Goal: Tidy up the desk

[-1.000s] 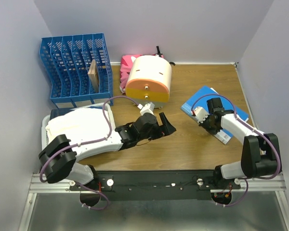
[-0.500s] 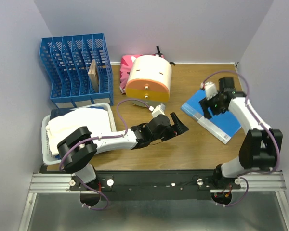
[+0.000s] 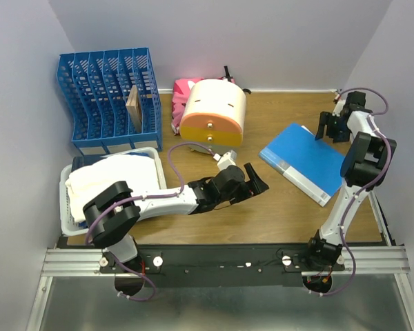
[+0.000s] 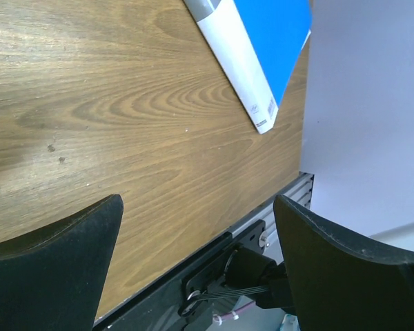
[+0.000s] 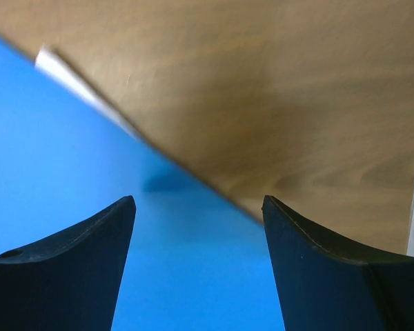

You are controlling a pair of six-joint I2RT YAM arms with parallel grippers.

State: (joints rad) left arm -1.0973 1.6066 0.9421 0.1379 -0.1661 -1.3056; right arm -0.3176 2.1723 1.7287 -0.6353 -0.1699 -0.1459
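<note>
The desk point(image 3: 276, 214) is a brown wood-grain top with a black rail along its front. A blue binder point(image 3: 307, 160) with a white spine lies flat on it at the right. My right gripper point(image 3: 328, 126) hovers open over the binder's far right corner. In the right wrist view the binder point(image 5: 69, 207) fills the space under the right gripper point(image 5: 196, 200), and nothing sits between the fingers. My left gripper point(image 3: 255, 178) reaches out low over mid-desk, open and empty. From the left wrist, the left gripper point(image 4: 198, 203) frames bare wood, with the binder point(image 4: 262, 41) beyond.
A cream and orange drawer box point(image 3: 214, 112) stands at the back centre with a pink item point(image 3: 183, 93) behind it. A blue file rack point(image 3: 110, 100) holding one board stands at the back left. A white tray with cloth point(image 3: 110, 181) lies at the front left. Lavender walls close in both sides.
My right gripper has opened and moved from the binder's near part back to its far right corner. The left gripper has reached further right over the desk.
</note>
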